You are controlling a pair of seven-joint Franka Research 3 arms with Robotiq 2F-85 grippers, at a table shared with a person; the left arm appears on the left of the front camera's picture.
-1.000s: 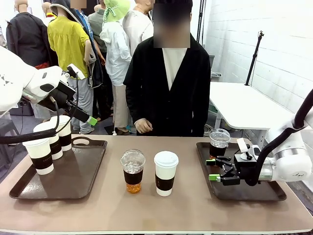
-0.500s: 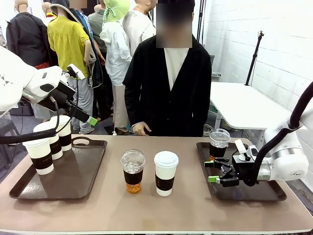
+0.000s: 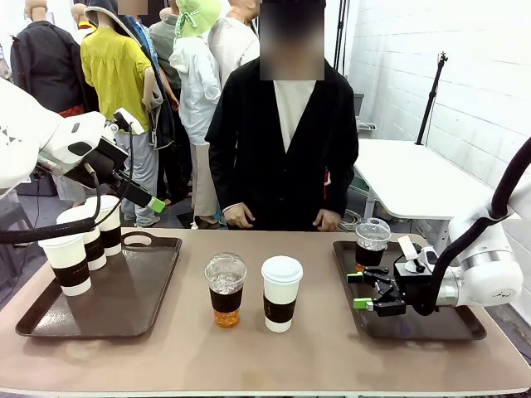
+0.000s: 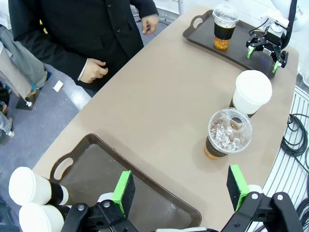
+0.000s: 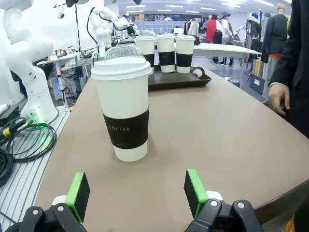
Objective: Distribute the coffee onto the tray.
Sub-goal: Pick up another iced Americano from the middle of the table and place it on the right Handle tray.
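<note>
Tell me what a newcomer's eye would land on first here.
Two cups stand alone mid-table: a clear dome-lidded cup and a white paper cup beside it. The left tray carries three white cups at its left end; the right tray holds one clear cup. The right gripper hangs open over that tray, fingers pointing toward the middle cups.

Bare tabletop [image 3: 323, 340] lies between the right gripper [image 3: 358, 290] and the white cup [image 3: 281, 293]. A clear cup [image 3: 226, 289] stands just beside it on the left
</note>
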